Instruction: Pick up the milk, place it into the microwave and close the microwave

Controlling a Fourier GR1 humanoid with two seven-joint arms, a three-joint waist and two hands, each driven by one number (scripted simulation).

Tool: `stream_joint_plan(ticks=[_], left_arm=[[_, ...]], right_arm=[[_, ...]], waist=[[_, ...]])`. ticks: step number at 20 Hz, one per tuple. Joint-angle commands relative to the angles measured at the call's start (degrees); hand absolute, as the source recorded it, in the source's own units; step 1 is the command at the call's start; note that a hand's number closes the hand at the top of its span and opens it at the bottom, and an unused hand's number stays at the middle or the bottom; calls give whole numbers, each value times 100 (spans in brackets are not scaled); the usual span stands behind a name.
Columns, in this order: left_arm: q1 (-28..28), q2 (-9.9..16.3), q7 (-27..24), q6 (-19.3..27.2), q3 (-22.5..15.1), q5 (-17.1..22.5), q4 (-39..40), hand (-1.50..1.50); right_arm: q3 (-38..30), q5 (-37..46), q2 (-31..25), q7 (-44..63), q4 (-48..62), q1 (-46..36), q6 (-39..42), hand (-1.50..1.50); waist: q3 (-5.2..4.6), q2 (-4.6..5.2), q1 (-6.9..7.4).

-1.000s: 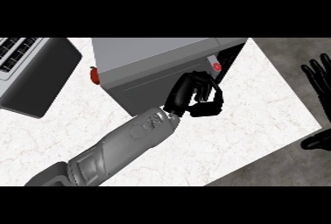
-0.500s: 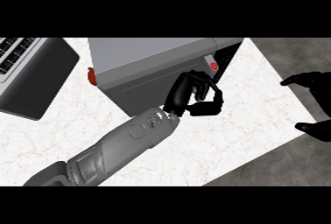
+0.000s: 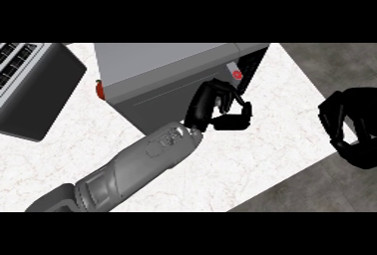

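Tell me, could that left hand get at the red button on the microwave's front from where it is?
Probably yes. The left hand is curled right against the microwave, and the red button shows just above its fingers with nothing between them.

Bright, even light on the white counter [image 3: 243,149]; soft shadows, no glare or blur.

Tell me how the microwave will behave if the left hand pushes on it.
The microwave is a broad box, so it probably slides rather than tips. It dwarfs the left hand, so likely heavy and rigid. The smooth counter may let it skid.
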Motion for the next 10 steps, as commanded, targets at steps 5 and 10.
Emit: stream_joint_plan(ticks=[5,10], left_arm=[[-641,-300,6,-43,99,73,313,150],[-623,-299,-73,79,91,128,314,150]], right_arm=[[213,-185,-34,-126,-545,-12,488,150],[344,-280,20,31,-809,43,429,150]], waist=[[9,17,-252],[7,43,-300]])
